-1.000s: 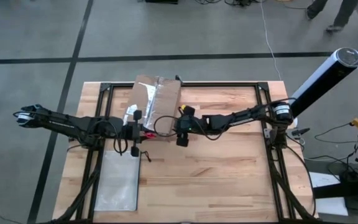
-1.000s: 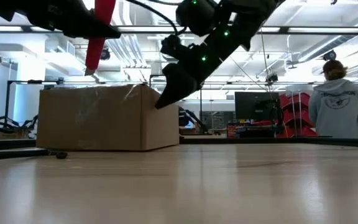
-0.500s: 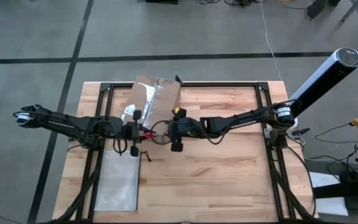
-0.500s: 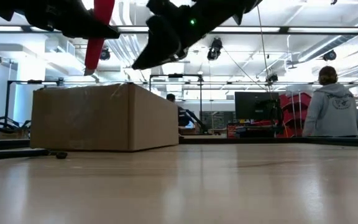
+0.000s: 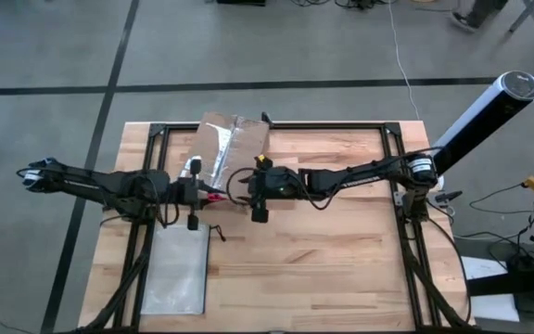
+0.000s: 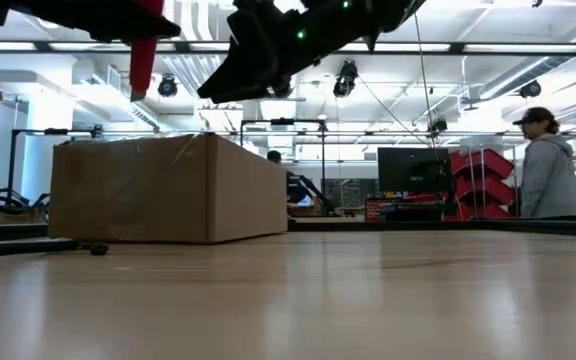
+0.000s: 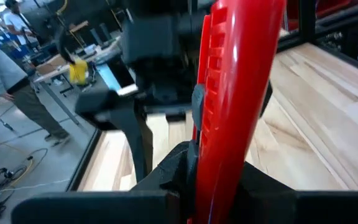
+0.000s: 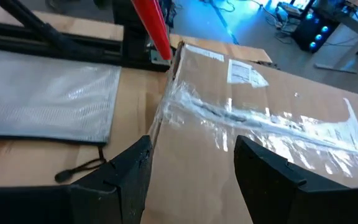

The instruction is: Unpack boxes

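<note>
The brown cardboard box (image 5: 235, 147), taped with clear tape and bearing a white label (image 8: 244, 71), rests on its base at the table's far side, left of centre. My left gripper (image 5: 200, 195) hovers by the box's near left corner, shut on a red utility knife (image 7: 235, 93). My right gripper (image 8: 194, 165) hangs open above the box's near end (image 6: 230, 72), touching nothing; the taped top shows between its fingers. A flat translucent zip pouch (image 5: 176, 269) lies at the near left. My left gripper pinches the red knife's handle (image 7: 207, 180) between its two fingers, coming nearly level from the table's left. The knife sticks out ahead of the fingers, and its tip (image 6: 140, 92) points down above the box top, clear of box and table.
A small dark cord (image 8: 79, 169) lies on the wood between pouch and box. Black frame rails (image 5: 341, 126) run along the table's edges. Bare wood (image 5: 341, 269) fills the near right. A person (image 6: 551, 165) stands in the room beyond the table.
My right gripper has lifted off the box's near right corner, risen and gone toward the table's left, tipping closer to level; it stays open. The box has turned a little on the table. My left gripper has risen slightly with the knife.
</note>
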